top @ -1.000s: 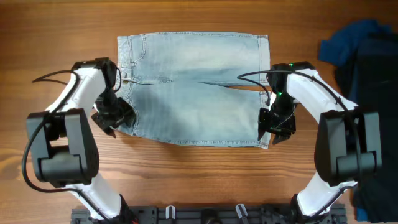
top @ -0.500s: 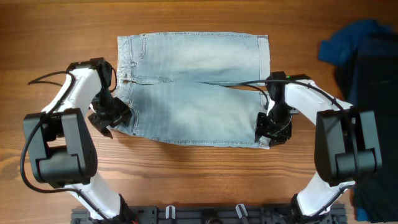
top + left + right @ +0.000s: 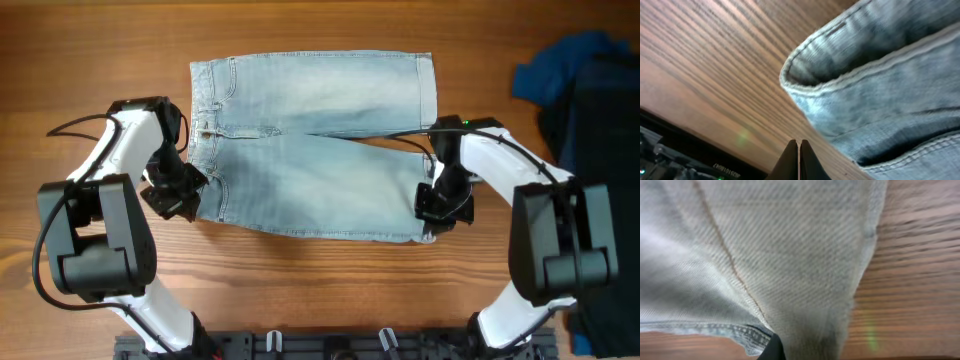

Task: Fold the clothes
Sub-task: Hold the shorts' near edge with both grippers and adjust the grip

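Since a second ago the shorts (image 3: 310, 150) have been tugged slightly. The leg nearer the robot's base has slid a touch toward it, and both grippers, spread then, are now shut at the garment's two near corners.

The shorts are faded light blue denim, paler through the middle, with a visible twill weave, tan stitching along the seams, a thick waistband (image 3: 203, 100) and hemmed legs. They lie spread almost flat on the counter (image 3: 300, 30), a warm brown wood with long straight grain. The waistband points toward the left arm and the leg openings toward the right arm. At the waistband's near corner the cloth curls up off the wood.

The left gripper (image 3: 188, 200) sits at that corner with its dark fingers (image 3: 790, 160) pressed tightly together, their tips at the denim's edge. No cloth is caught between them. The right gripper (image 3: 435, 212) is at the near leg's hem corner, closed and pinching the shorts. Denim drapes over its one visible finger (image 3: 774, 350), and creases run down to it.

Both arms reach in from the near side of the shorts, elbows bent outward, wrists angled down onto the cloth. Well apart from the shorts, beyond the leg end, lies a rumpled heap of dark blue garments (image 3: 590, 100).
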You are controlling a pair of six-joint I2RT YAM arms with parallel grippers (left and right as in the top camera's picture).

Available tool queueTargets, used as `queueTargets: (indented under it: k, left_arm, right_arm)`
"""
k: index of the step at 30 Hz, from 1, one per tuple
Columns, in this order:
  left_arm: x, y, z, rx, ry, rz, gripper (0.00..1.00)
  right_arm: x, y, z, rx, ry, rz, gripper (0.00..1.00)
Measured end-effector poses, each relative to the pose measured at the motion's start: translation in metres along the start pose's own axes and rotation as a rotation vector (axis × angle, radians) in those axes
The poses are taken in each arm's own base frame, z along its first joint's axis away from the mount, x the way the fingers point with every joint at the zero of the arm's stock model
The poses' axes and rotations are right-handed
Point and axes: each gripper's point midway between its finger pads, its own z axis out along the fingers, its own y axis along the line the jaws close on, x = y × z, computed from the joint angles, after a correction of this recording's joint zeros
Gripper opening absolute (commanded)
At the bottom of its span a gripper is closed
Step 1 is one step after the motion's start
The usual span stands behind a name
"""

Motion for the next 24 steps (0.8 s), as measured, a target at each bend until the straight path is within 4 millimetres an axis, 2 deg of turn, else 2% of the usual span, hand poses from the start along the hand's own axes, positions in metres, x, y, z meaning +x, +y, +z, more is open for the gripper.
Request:
queueTargets:
  k: [1, 2, 13, 19, 24]
  left_arm:
    - [-0.001, 0.001, 0.000, -0.007, -0.003, 0.008, 0.80]
    - [-0.002, 0.002, 0.000, -0.011, -0.009, 0.007, 0.83]
    - [-0.040, -0.014, -0.003, 0.132, -0.106, -0.064, 0.75]
    - [-0.039, -0.017, -0.004, 0.148, -0.099, -0.076, 0.76]
    - [-0.029, -0.013, -0.001, 0.133, -0.054, -0.091, 0.75]
  right_arm:
    - [-0.001, 0.001, -0.005, -0.002, -0.017, -0.004, 0.04]
    - [-0.003, 0.002, -0.011, -0.006, -0.039, -0.011, 0.04]
    - [-0.009, 0.003, -0.016, -0.010, -0.080, -0.020, 0.04]
    - [-0.010, 0.003, -0.016, -0.010, -0.083, -0.021, 0.04]
    - [-0.010, 0.003, -0.016, -0.011, -0.085, -0.021, 0.04]
